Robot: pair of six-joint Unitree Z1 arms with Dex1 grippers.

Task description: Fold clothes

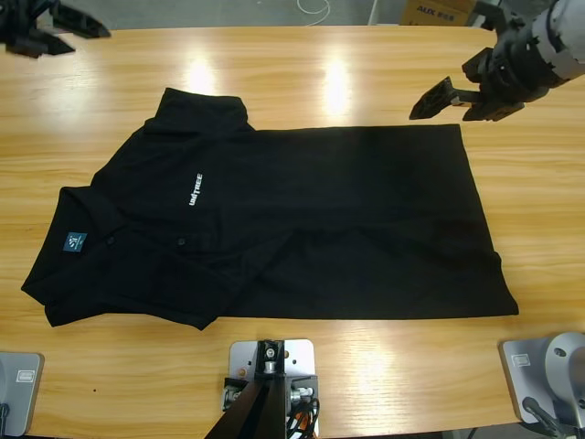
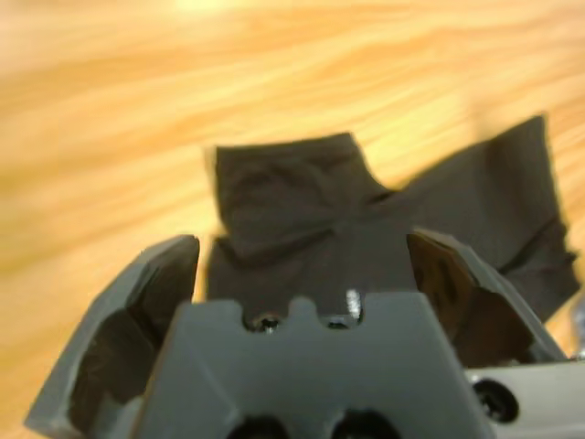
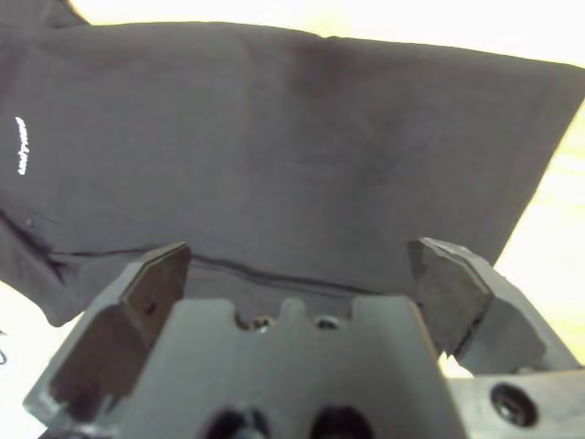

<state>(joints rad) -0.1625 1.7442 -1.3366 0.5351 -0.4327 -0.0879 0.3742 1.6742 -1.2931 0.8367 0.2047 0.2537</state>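
Shirt fabric fills the space ahead of both pairs of jaws, but neither pair has hold of any of it. The right gripper has its jaws spread wide with nothing between them, and looks along the body of the shirt toward the small white chest mark. In the high view that gripper hangs above the table just beyond the shirt's far hem corner, not touching the cloth. The left gripper is also wide open and empty, and past it lies a short sleeve flat on the wood. From above, this gripper sits at the far left corner, well apart from the shirt.

The black polo lies spread out and face up across the middle of the table, collar and teal neck label toward the left, hem toward the right. One sleeve points to the far edge, and the other is partly tucked along the near edge. No fold looks made yet.

It is a soft knit, so it should be light and limp. It will likely sag, drag and wrinkle rather than keep its shape when lifted. A pinch on a single layer in the middle would probably just bunch it. The better holds seem to be the edges: the far hem corner near the right gripper and the far sleeve or shoulder seam for the left, lifted together so the cloth carries over evenly.
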